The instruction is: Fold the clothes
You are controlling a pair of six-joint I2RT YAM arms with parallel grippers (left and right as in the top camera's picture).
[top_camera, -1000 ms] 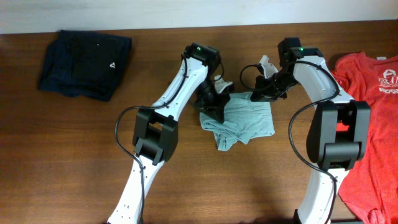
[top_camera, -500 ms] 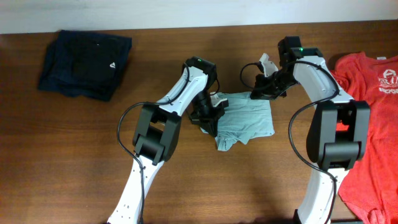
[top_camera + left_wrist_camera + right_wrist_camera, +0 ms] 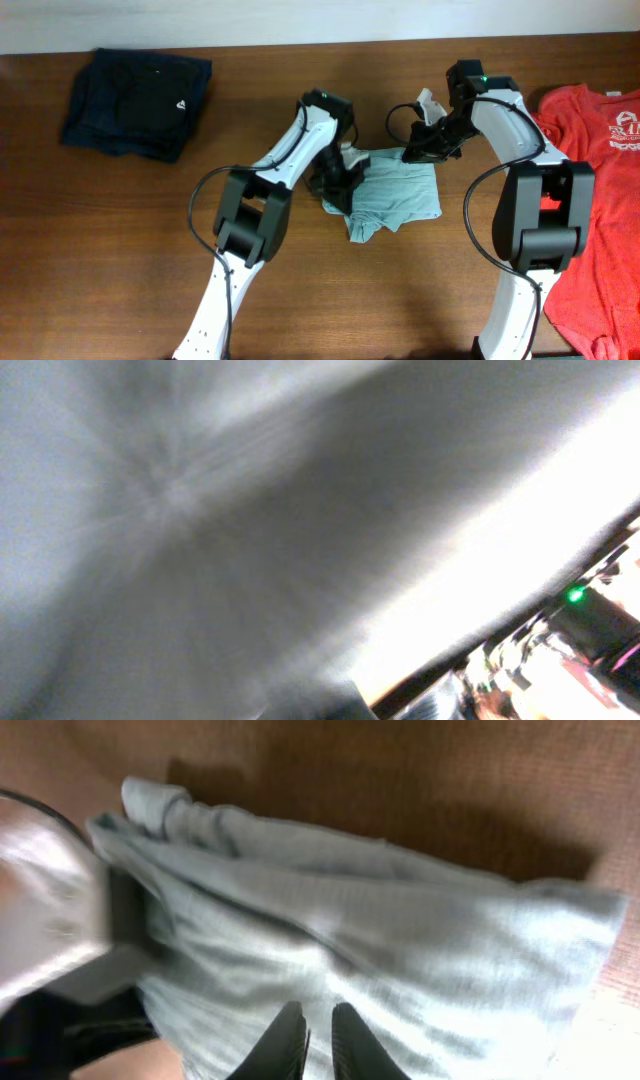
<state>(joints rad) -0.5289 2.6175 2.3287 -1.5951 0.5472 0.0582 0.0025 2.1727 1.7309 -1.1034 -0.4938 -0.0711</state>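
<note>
Pale blue-grey cloth T-shirt (image 3: 400,195): lies bunched in a rough rectangle at mid-table between the two arms, with a crumpled flap hanging toward the near side at its left corner.
Shirt surface, right wrist view: the cloth (image 3: 400,930) is ribbed with soft ridges, and a rolled edge runs along its far side on bare wood.
Left gripper (image 3: 338,185): closed, at the shirt's left edge and touching it. Whether cloth is pinched between the jaws cannot be told.
Left wrist view: filled almost wholly by blurred grey cloth (image 3: 200,510) lying right against the lens.
Right gripper (image 3: 420,152): at the shirt's far edge, toward the right corner.
Right gripper, own view (image 3: 316,1020): two dark fingers (image 3: 290,1042) stand close together with a narrow slit between them and their tips against the cloth. Grip or no grip cannot be told.
Brown wooden table (image 3: 100,250): carries all the garments.
Red T-shirt with white chest print (image 3: 590,140): spread flat at the right edge, well apart from the blue-grey one and partly under the right arm's base.
Dark navy folded garment with small white logo (image 3: 135,100): far left corner, well apart from both arms.
</note>
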